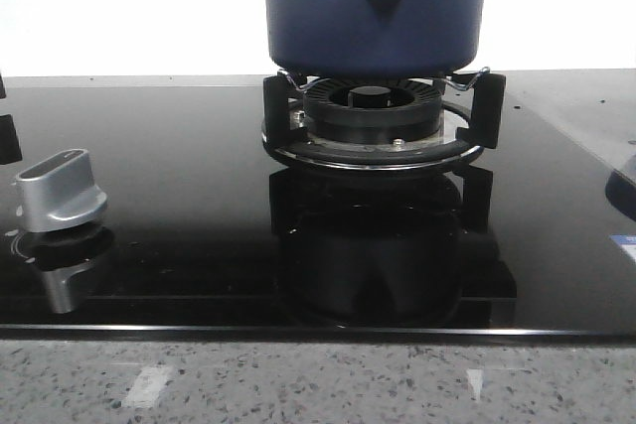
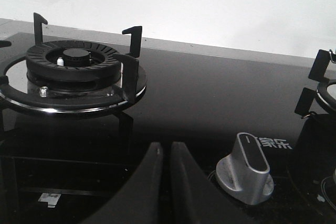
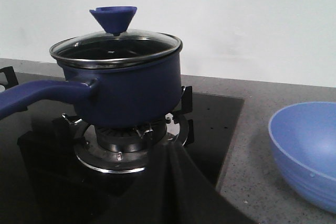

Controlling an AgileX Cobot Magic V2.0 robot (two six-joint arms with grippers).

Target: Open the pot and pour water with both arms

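A speckled grey worktop (image 1: 298,384) is carrying a glossy black glass hob (image 1: 179,196), with a plain white wall (image 3: 252,19) running behind. The hob is reflecting everything standing on it. A silver knob (image 1: 62,191) is sitting at the hob's front, between the burners. An empty burner (image 2: 73,72) is showing in the left wrist view.

The pot (image 3: 126,85), dark blue, is sitting on the burner grate (image 1: 378,121) toward the hob's right side, its glass lid (image 3: 116,43) on, cone knob (image 3: 113,18) up, handle (image 3: 37,95) sticking out sideways. A blue bowl (image 3: 304,150) is resting on the worktop just off the hob's right edge.

Left fingers (image 2: 165,182) are pressing together, holding nothing, hanging over the hob near the knob. Right fingers (image 3: 169,177) are also lying together, empty, short of the pot.
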